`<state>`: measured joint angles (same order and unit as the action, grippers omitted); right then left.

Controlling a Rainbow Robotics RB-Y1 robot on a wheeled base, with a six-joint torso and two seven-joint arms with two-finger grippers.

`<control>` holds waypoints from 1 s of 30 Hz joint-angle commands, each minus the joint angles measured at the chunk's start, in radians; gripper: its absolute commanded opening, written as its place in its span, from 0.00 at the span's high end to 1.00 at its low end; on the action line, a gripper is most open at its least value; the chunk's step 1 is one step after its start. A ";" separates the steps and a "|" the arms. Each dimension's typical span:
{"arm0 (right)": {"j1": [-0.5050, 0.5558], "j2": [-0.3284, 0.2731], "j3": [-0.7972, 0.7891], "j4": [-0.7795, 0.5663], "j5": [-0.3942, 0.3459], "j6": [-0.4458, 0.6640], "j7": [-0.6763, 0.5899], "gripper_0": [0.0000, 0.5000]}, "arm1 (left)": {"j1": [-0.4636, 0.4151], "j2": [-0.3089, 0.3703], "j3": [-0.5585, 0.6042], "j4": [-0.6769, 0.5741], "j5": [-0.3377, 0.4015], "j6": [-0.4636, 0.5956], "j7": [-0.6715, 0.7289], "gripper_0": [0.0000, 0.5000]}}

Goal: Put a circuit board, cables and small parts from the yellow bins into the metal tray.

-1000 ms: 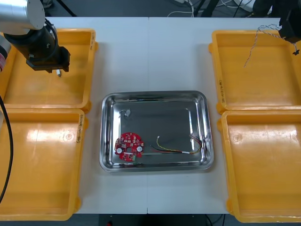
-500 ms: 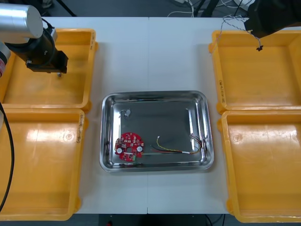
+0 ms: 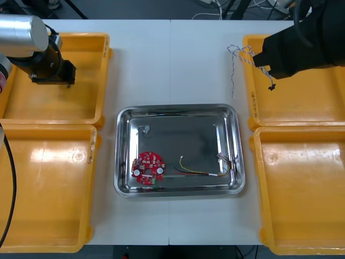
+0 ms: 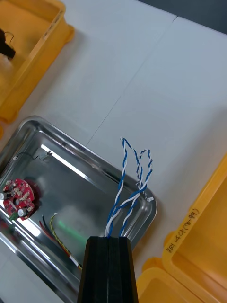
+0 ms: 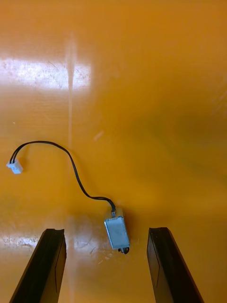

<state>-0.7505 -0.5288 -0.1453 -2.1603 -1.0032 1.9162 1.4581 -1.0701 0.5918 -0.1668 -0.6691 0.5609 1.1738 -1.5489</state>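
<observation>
Hovering over the far right yellow bin's [image 3: 302,102] inner edge near the metal tray [image 3: 178,110], the right gripper [image 4: 108,239] is pinching a twisted blue and white cable [image 4: 126,189], while the left gripper [image 5: 105,231] is holding its fingers apart over a small metal part [image 5: 116,232] in the far left bin [image 3: 54,108].

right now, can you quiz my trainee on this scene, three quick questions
1. True or false: the right gripper is shut on the twisted blue and white cable.
2. What lies in the shiny metal tray beside the red and yellow cable? A) round red circuit board B) screwdriver C) green cup
3. Fill in: over a yellow bin, the left gripper hangs ____ above a small metal part on a black cable.
Key: 1 true; 2 A; 3 open.
</observation>
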 commanded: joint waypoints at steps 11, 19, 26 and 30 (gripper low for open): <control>0.097 0.043 0.319 -0.108 0.222 0.004 0.016 1.00 | 0.004 0.019 -0.042 -0.010 0.024 -0.056 -0.043 0.00; 0.152 0.036 0.429 -0.107 0.364 0.004 0.064 1.00 | 0.010 0.019 -0.043 -0.009 0.037 -0.054 -0.045 0.00; 0.157 0.044 0.487 -0.067 0.417 0.004 0.094 1.00 | 0.036 0.017 -0.043 -0.010 0.050 -0.069 -0.056 0.00; 0.157 0.066 0.532 -0.030 0.469 0.004 0.114 1.00 | 0.041 0.019 -0.043 -0.010 0.050 -0.072 -0.062 0.00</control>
<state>-0.5960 -0.4931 0.3442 -2.2059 -0.5638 1.9164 1.5166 -1.0408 0.5918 -0.1966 -0.6672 0.6027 1.1117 -1.5489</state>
